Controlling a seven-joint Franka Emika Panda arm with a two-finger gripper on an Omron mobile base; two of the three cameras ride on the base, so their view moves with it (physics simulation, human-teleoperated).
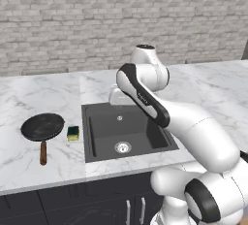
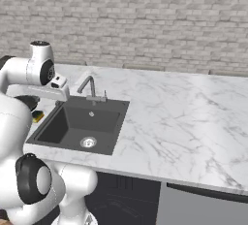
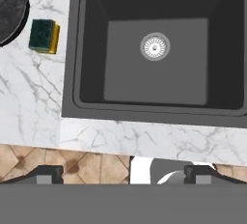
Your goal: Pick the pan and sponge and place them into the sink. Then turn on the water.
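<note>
The black pan [image 1: 42, 126] lies on the white marble left of the sink [image 1: 99, 139], its wooden handle [image 1: 43, 152] pointing toward the counter's front edge. Between pan and sink sits the sponge [image 1: 73, 132], green face up. In the hand view the sponge [image 3: 43, 35] is at upper left, with the pan's rim [image 3: 9, 10] beyond it and the sink basin [image 3: 120, 73] with its silver drain [image 3: 155, 47] below the hand. My gripper [image 3: 124, 174] hangs open high over the sink's front edge, holding nothing. The grey faucet [image 2: 89, 86] stands behind the basin; no water runs.
White marble counter [image 2: 184, 117] stretches wide to the right of the sink. A grey brick wall [image 1: 97, 20] runs along the back. Dark cabinet fronts [image 1: 72, 204] sit under the counter, and tan floor tiles [image 3: 87, 167] show past its front edge.
</note>
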